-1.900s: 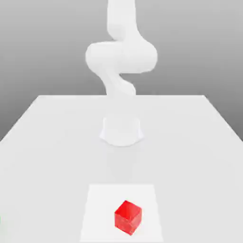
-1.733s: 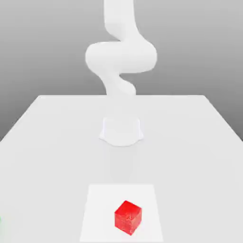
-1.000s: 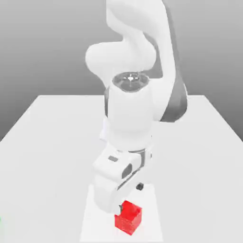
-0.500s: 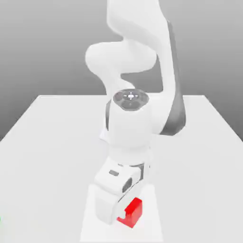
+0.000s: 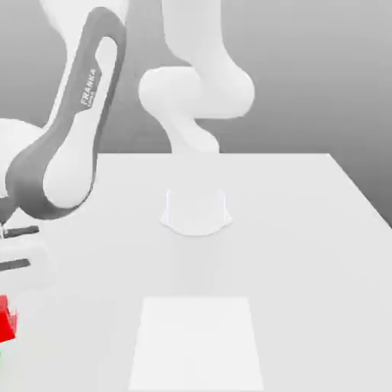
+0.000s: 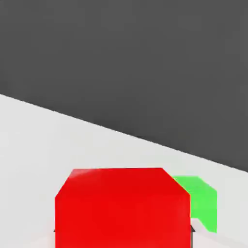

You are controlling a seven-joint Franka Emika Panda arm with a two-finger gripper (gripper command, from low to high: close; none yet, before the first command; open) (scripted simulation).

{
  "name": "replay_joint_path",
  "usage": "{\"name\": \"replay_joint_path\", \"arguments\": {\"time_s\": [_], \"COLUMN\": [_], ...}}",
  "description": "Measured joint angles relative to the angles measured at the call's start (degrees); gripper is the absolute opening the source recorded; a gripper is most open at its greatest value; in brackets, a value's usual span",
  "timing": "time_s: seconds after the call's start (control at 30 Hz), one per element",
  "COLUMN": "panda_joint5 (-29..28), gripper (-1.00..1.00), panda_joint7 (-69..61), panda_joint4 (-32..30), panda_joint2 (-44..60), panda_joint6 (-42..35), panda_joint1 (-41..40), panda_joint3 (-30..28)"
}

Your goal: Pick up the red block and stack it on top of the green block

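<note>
The red block point(image 5: 6, 326) is at the far left edge of the exterior view, held just above the table under the white hand. My gripper point(image 5: 4, 312) is shut on it. In the hand view the red block point(image 6: 121, 208) is large and close. The green block point(image 6: 199, 199) shows partly behind it, off to one side, resting on the white table. A thin sliver of the green block point(image 5: 1, 355) also shows just below the red block in the exterior view. The fingers themselves are mostly hidden by the block and the hand.
The white table point(image 5: 306, 230) carries a lighter square patch point(image 5: 196, 341) near its front and the arm's round base point(image 5: 196, 210) at mid-depth. The arm's grey-and-white links point(image 5: 69, 145) lean over the exterior view's left side.
The arm has swung from the square patch to the exterior view's left, carrying the red block with it. The patch where the block sat is now bare.
</note>
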Motion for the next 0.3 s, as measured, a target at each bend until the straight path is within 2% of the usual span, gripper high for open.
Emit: {"name": "replay_joint_path", "arguments": {"time_s": [0.2, 0.3], "panda_joint5": [0.6, -2.1], "gripper": [1.00, 1.00], "panda_joint7": [-0.4, 1.5], "panda_joint4": [0.3, 0.2], "panda_joint2": [1.0, -2.9], "panda_joint6": [0.7, -2.7], "panda_joint1": [-0.6, 0.7], "panda_joint3": [0.4, -1.7]}}
